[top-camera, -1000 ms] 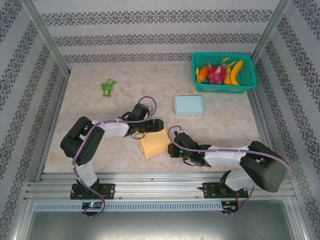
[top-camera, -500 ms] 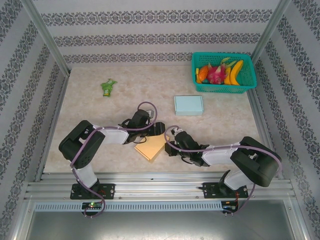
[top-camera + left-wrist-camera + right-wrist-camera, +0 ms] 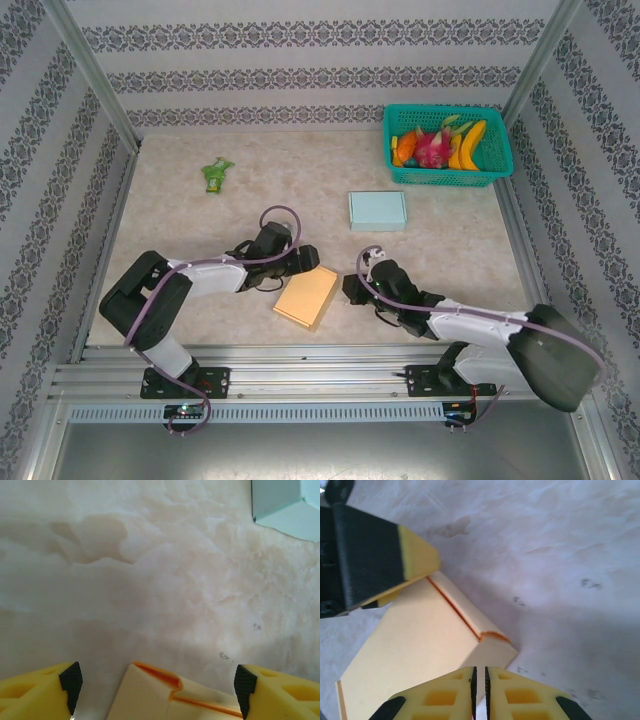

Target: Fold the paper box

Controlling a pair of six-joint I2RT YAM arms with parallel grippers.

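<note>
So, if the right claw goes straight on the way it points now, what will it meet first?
Most likely the orange paper box: its corner lies just in front of the shut right claw. The left claw sits beyond the box, though depth is hard to judge.

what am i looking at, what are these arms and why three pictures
The left arm and right arm are robots bolted to a table. The wide picture comes from overhead; the other two from wrist cameras, so the yellow prongs are each arm's fingers. On the table lie an orange paper box, a pale blue box, a basket of fruit and a small green item. The left end effector is open around the orange box's corner; the right end effector is shut at its other end. Nothing is gripped.
</note>
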